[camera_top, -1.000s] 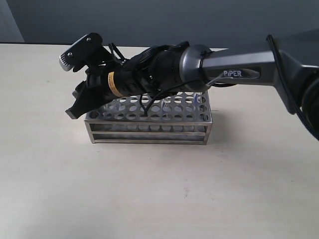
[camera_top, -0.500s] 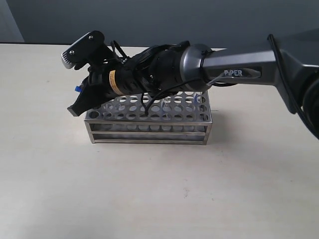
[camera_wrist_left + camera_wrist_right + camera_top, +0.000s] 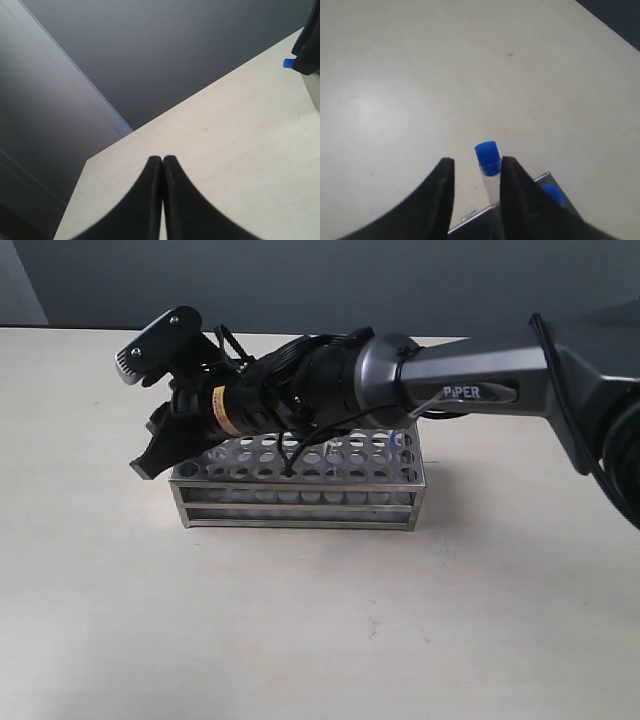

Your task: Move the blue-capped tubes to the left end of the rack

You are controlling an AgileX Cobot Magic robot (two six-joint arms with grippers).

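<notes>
**My right arm hides most of the tubes**

The pale table [image 3: 320,640] fills the exterior view. My right arm [image 3: 480,380] comes in from the right edge, where the frame cuts it off, and stretches across the middle toward the upper left; it covers the back rows of the rack [image 3: 300,495], which stands at centre with only its front holes and tiered frame showing; from that view I cannot make out a single tube.

My right gripper [image 3: 132,418] hangs over the rack's left end, tilted down and leftward, fingers partly open; one is raised, the other is low by the rack's left corner.

In the right wrist view those fingers [image 3: 442,200] stand apart with one blue-capped tube [image 3: 486,155] upright between them; it is close to one finger with a clear gap to the other, so it is not clamped; its lower part is hidden. A second blue cap [image 3: 551,194] peeps past a finger, near the rack's corner.

My left gripper [image 3: 162,159] does not show in the exterior view; its own camera shows its fingers pressed together over bare table.
</notes>
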